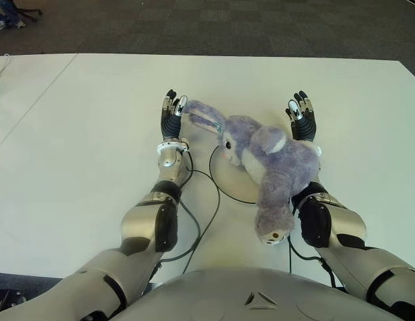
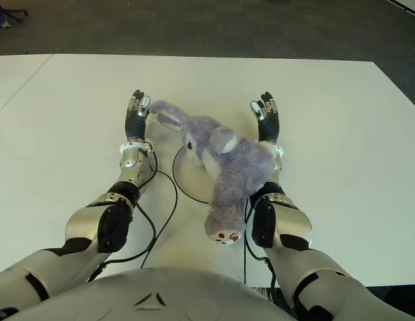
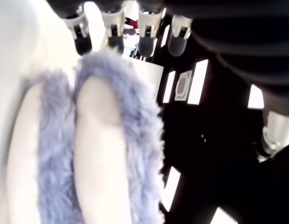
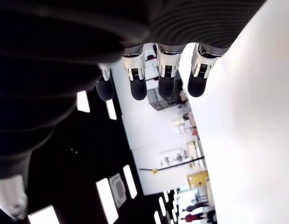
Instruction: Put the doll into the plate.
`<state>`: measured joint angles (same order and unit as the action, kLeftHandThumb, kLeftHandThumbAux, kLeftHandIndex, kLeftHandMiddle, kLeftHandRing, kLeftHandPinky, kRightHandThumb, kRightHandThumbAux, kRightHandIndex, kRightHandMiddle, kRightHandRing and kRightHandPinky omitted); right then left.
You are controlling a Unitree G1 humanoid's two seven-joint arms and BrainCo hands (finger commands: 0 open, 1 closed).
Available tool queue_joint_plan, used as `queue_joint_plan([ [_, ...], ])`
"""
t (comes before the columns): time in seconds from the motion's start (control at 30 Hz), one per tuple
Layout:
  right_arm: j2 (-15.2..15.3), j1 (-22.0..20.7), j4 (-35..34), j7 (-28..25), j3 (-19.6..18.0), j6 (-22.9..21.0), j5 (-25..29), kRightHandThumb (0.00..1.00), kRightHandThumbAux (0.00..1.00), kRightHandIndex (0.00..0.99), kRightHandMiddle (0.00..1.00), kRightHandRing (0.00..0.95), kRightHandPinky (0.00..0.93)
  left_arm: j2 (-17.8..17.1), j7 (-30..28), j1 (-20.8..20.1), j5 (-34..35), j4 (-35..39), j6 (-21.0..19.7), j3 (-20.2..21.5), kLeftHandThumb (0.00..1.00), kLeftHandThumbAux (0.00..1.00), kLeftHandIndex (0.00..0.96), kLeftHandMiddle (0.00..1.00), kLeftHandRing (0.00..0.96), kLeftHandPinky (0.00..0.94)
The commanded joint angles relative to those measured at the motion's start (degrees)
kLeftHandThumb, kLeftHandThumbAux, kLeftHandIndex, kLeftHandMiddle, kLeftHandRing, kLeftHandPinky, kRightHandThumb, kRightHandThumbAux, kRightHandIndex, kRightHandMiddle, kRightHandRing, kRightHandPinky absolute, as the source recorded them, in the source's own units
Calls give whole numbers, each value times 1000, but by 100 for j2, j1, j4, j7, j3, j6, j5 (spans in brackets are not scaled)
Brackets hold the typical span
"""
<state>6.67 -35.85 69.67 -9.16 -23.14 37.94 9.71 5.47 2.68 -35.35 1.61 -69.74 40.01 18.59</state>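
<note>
Doll (image 1: 274,167): purple plush rabbit w/ pale-lined ears, lying diagonally at frame centre, head toward upper left, feet toward lower right. Plate (image 1: 224,182): flat white disc, dark rim, under the head & upper body, mostly covered.

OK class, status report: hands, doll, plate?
Left hand open beside doll's ear. Right hand open, empty. Doll lying across plate, legs overhanging. Nothing blocking.

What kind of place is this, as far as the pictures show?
Probably an office or lab: a big white table on dark grey carpet tiles, with an office chair's base at the far left. A plush doll lies across the plate.
</note>
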Motion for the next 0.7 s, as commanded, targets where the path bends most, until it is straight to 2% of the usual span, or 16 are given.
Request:
queue_joint_plan([
  [0.03, -164, 1889, 671, 120, 50, 190, -208, 0, 567, 93, 73, 46, 33, -61, 400, 1603, -413, -646, -32, -325, 0, 439, 23, 8, 0, 0],
  [0.2, -117, 1916, 698, 95, 59, 93, -239, 0, 559, 96, 75, 47, 27, -38, 413, 1692, -449, -683, -172, -373, 0, 446, 24, 7, 0, 0],
  [0.7, -119, 1817, 674, 4, 32, 63, -228, 0, 546, 93, 78, 50, 37, 106, -254, 1654, 140, -656, -201, 58, 0, 478, 19, 10, 0, 0],
])
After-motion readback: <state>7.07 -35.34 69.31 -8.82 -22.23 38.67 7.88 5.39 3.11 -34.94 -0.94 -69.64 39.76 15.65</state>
